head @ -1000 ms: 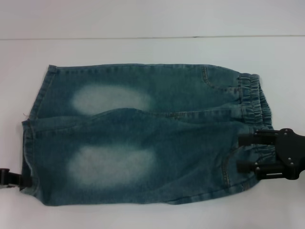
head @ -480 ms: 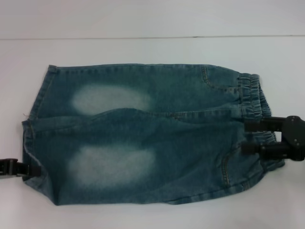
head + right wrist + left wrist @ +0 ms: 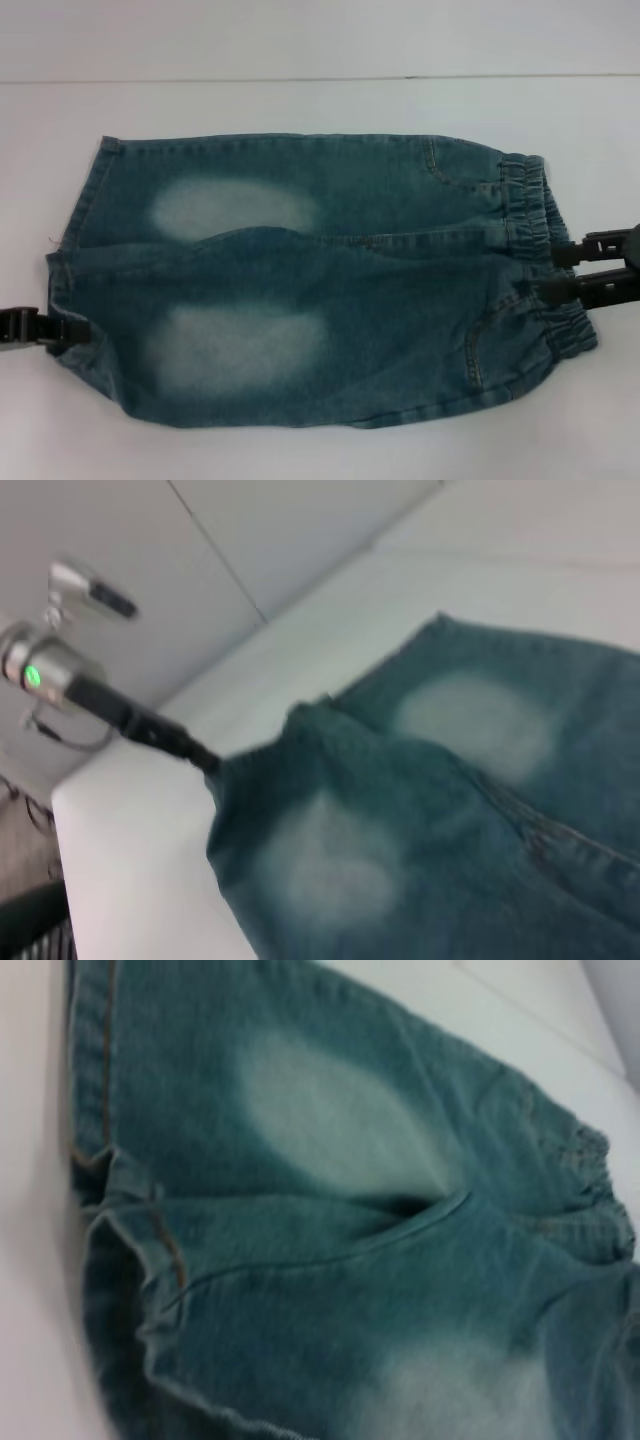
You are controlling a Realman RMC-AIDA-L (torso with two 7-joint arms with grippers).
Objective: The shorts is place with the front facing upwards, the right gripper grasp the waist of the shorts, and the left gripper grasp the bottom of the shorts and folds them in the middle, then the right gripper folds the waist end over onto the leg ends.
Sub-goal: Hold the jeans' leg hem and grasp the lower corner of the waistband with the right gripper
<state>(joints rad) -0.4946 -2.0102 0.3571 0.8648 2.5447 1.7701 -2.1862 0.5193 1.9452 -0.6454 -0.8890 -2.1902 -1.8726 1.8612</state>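
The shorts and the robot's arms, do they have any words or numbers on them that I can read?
None can be read in any view.
The shorts: no tag, brand or print shows, only pale faded patches and orange stitching.
The right end effector at the waist: plain black, no label visible.
The left end effector at the leg ends: plain black, no writing.

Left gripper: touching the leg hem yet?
Touching. Head view shows the left gripper meeting the bunched leg hem of the shorts; right wrist view agrees.
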